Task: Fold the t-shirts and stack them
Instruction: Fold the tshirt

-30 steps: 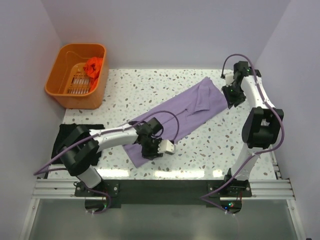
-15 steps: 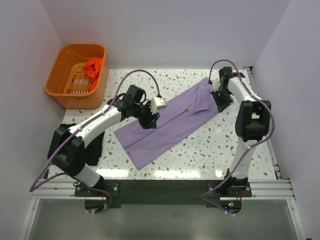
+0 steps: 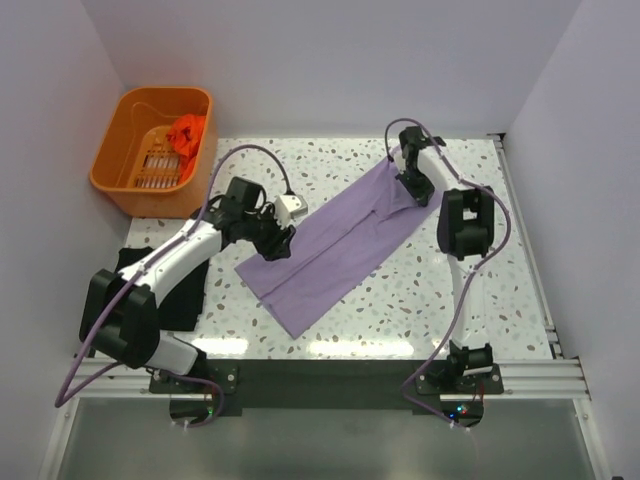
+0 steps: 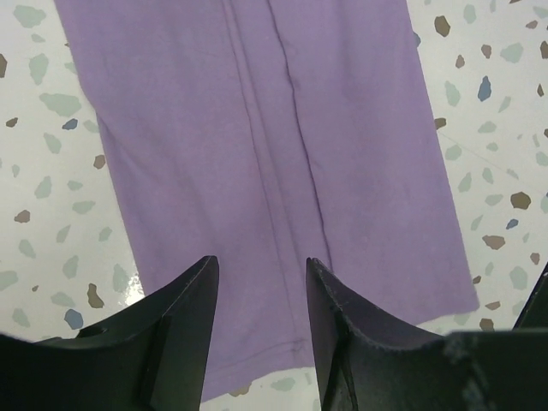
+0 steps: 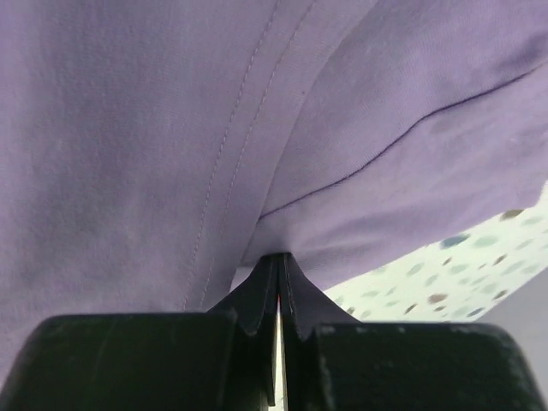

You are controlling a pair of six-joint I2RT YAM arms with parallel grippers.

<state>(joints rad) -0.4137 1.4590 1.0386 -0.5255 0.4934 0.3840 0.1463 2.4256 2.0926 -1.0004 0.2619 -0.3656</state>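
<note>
Across the middle of the speckled table (image 3: 400, 290), the lilac t-shirt (image 3: 335, 245) lies as a long folded strip, running diagonally from near-left to far-right. The left gripper (image 4: 261, 265) hangs over the strip's near-left part, jaws apart, with cloth showing between them. The right gripper (image 5: 278, 261) is at the far-right end, fingers pressed together on a pinch of the lilac cloth.

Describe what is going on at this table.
Two arms work on a lilac t-shirt lying on the table. The right gripper is shut on its far end; the left gripper hovers open over its near half. A black t-shirt lies at the left; an orange-red one sits in the basket.
</note>
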